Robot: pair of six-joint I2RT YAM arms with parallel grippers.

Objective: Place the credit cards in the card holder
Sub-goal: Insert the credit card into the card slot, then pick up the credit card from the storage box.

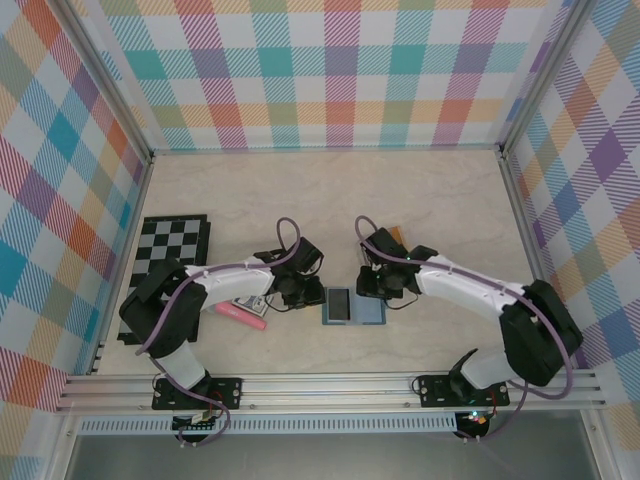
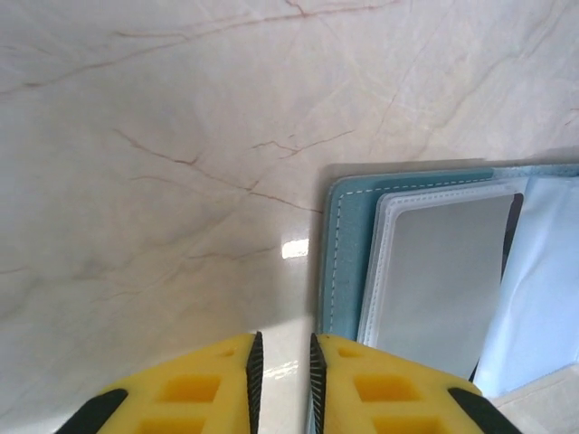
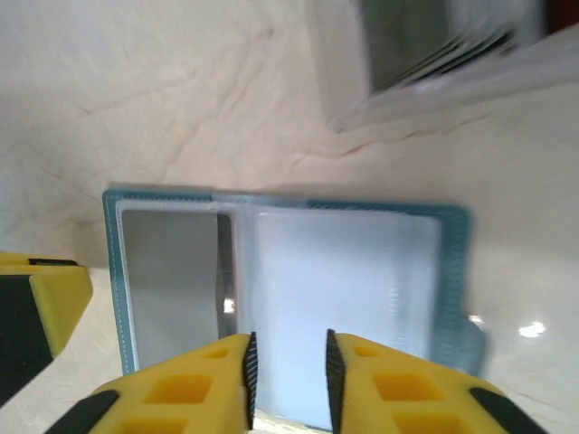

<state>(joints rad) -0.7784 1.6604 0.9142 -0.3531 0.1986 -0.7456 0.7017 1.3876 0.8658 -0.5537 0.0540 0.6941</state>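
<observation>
Teal and laid open flat, the card holder sat on the marbled table between my two arms. Its long axis ran from one gripper to the other. My left gripper hung just beside the holder's left short edge, its fingers a narrow slit apart with nothing between them. My right gripper stood over the holder's opposite long edge, near the fold. Its fingers were a little wider apart and also held nothing. Of the two, the right seemed nearer to the open pockets, and the left was better placed to pin the cover down.

Inside the holder, the clear sleeve on the left-gripper side held one grey card, set squarely with its long side across the holder. The pale blue pocket on the other side of the fold looked empty. I judged that any further card would have to slide in along that pocket's length, parallel to the fold. Beyond the holder's left edge, past my left gripper, a pink stick lay on the table. A chessboard lay further out the same way.
</observation>
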